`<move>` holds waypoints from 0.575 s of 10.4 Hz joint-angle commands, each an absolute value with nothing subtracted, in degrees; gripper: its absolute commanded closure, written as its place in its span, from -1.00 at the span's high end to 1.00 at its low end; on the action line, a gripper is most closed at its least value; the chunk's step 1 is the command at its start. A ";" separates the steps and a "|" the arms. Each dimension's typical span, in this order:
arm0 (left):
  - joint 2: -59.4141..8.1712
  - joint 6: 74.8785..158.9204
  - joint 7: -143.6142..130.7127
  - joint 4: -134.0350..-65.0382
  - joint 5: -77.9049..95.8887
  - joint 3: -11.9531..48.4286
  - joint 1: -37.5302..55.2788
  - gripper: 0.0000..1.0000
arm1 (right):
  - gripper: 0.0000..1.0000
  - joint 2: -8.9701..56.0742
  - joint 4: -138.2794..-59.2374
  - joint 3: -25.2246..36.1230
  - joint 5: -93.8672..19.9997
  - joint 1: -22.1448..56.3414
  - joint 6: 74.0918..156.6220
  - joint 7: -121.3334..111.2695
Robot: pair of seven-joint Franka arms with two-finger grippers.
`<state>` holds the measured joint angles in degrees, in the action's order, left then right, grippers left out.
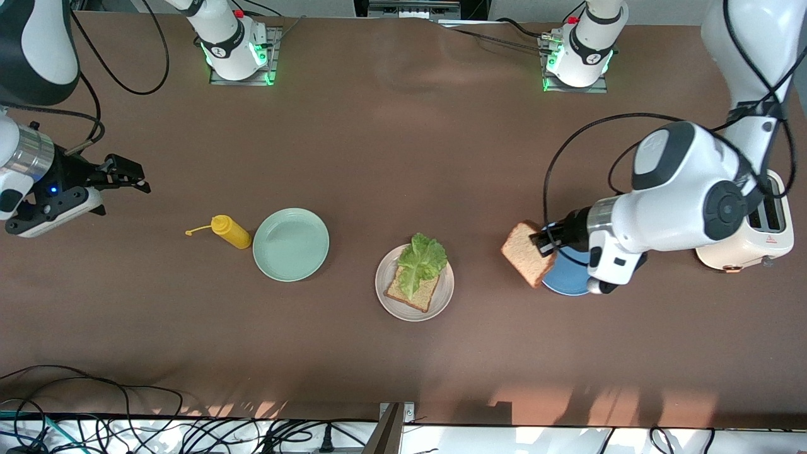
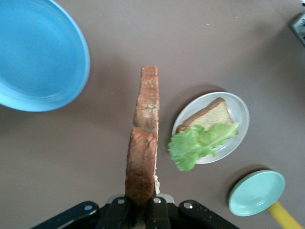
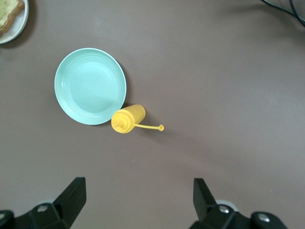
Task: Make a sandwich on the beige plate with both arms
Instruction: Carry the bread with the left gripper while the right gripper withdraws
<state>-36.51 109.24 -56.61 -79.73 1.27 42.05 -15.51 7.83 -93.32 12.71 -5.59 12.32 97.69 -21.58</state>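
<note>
- Beige plate is carrying the sandwich so far: one bread slice lying flat, with a green lettuce leaf draped across it and overhanging the rim.
- Judgement: base and lettuce are done; the top slice is what is remaining, so the task is looking well past halfway.
- Left pincer is gripping the second bread slice on edge, fingers closed tight on its crust, holding it in the air over the edge of the blue plate.
- Beige plate is sitting near the left pincer, toward the right arm's end of the bench from it, clearly apart.
- Judgement: the held slice is standing upright, so it is needing a turn to flat before landing squarely on the lettuce.
- Right pincer is waiting over bare bench at the right arm's end, fingers spread wide, holding nothing.
- Mint-green plate is lying empty, well apart from the left pincer, past the beige plate; a yellow squeeze bottle is standing upright touching or just beside it.
- Cream toaster is standing beside the left arm, away from the route.
- Nothing is standing between the held slice and the beige plate; the ruffled lettuce may be making the top slice sit unevenly.
</note>
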 commanded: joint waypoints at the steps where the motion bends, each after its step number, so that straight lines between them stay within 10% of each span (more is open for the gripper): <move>1: -40.59 116.86 -60.72 -78.66 3.16 41.84 -12.23 -1.00 | 1.00 4.92 -91.95 11.43 -1.77 12.83 93.01 -12.50; 6: -42.88 138.66 -66.18 -79.19 7.12 41.57 -6.60 -1.00 | 1.00 3.78 -89.31 11.34 -1.67 12.83 88.00 -8.12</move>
<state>-41.95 135.42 -65.38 -79.74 5.29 41.97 -7.48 4.11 -90.57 11.79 -2.78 12.88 90.45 -11.50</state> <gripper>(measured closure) 0.912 0.000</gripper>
